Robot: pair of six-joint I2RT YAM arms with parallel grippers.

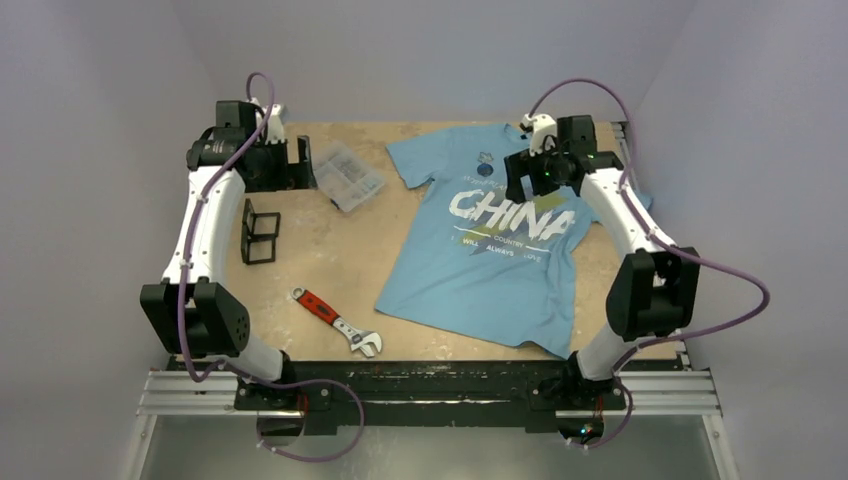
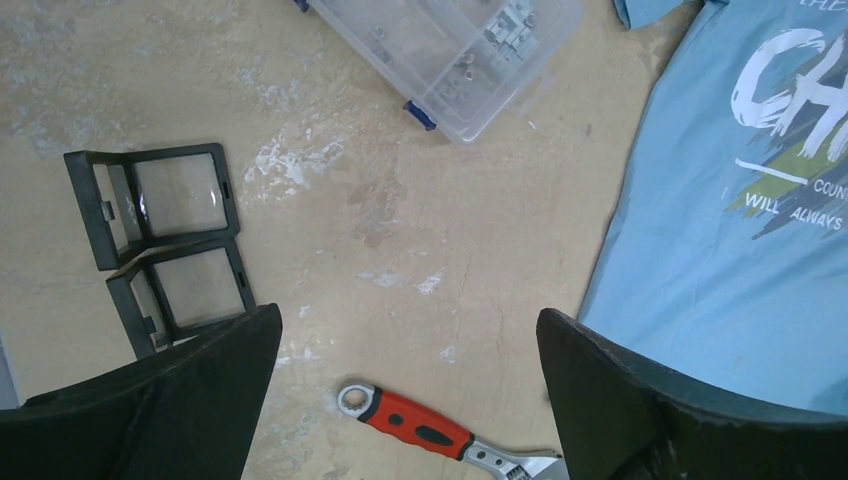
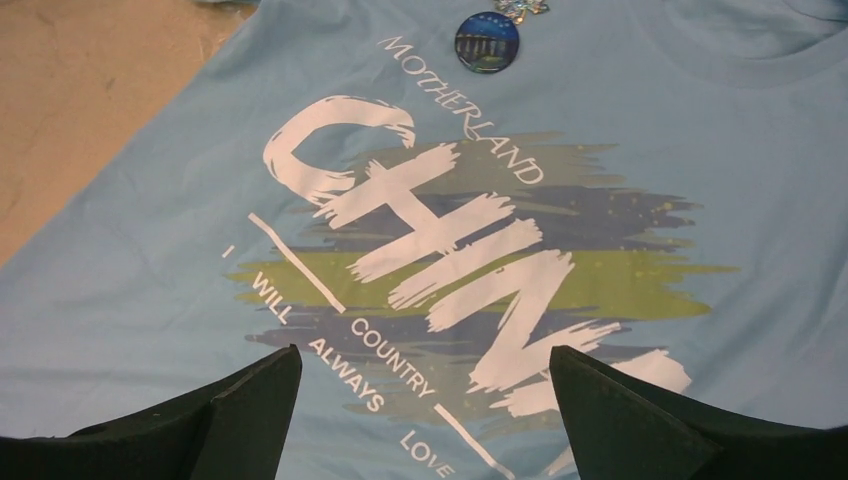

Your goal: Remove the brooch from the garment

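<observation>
The light blue T-shirt (image 1: 480, 270) with white "CHINA" lettering lies flat on the right half of the table. Near its collar sit a round dark blue badge (image 1: 485, 170) and, just above it, a small glittery brooch (image 1: 486, 157). In the right wrist view the badge (image 3: 487, 42) and the glittery brooch (image 3: 522, 8) lie at the top edge, above the shirt (image 3: 150, 270) print. My right gripper (image 1: 528, 180) hovers over the chest print, right of the pins, open and empty (image 3: 425, 400). My left gripper (image 1: 298, 165) is at the far left, open and empty (image 2: 410, 380), away from the shirt (image 2: 700, 280).
A clear plastic parts box (image 1: 347, 176) lies at the back, left of the shirt, also in the left wrist view (image 2: 450, 50). Two black framed cases (image 1: 259, 230) (image 2: 165, 240) stand at the left. A red-handled adjustable wrench (image 1: 335, 320) (image 2: 420, 425) lies near the front.
</observation>
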